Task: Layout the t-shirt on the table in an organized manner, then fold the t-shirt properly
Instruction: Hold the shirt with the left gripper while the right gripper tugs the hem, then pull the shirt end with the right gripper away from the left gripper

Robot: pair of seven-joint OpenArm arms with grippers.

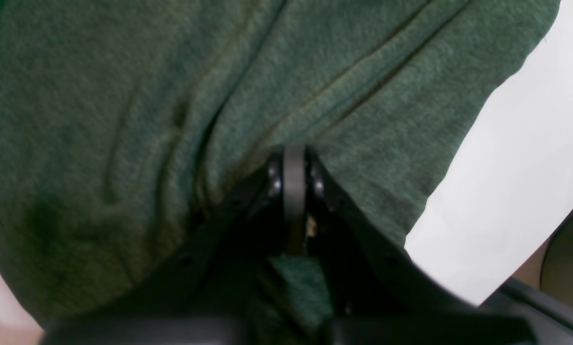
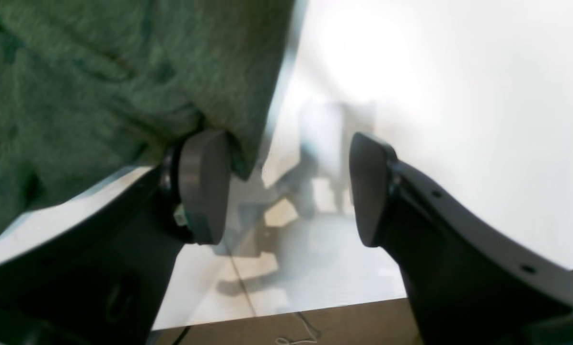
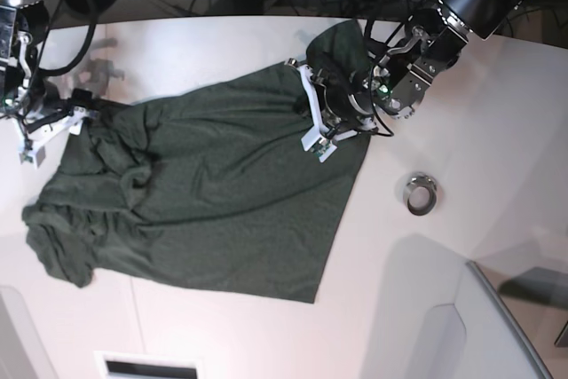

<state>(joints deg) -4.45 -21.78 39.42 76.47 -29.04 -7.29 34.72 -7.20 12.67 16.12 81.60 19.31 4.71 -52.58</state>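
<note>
In the left wrist view, the t-shirt [image 1: 181,120] filled most of the frame, a heathered dark green knit with soft ridges and a stitched seam running toward the upper right. My left gripper [image 1: 294,167] sat at lower centre, its black jaws pressed together on a pinch of that cloth, with more green bunched between the finger arms below. The smooth white table [image 1: 511,191] showed at the right of the frame.

In the right wrist view, my right gripper [image 2: 288,189] had its jaws standing apart with the t-shirt's edge reaching in between them. The rounded grey pad [image 2: 204,184] on the left of the frame touched the hanging edge of the t-shirt [image 2: 99,86], which draped over the upper left. The glossy table [image 2: 459,96] lay behind, blurred.

In the base view, the t-shirt [image 3: 222,193] lay spread across the middle of the table [image 3: 426,308], rumpled and bunched at the left of the frame, flatter toward the lower right corner. The left gripper [image 3: 319,130] rested on the shirt's upper right part, the cloth rising in a peak beside it. The right gripper [image 3: 75,117] was at the shirt's upper left edge. A small metal ring [image 3: 420,193] sat on the table right of the shirt, apart from it.
</note>
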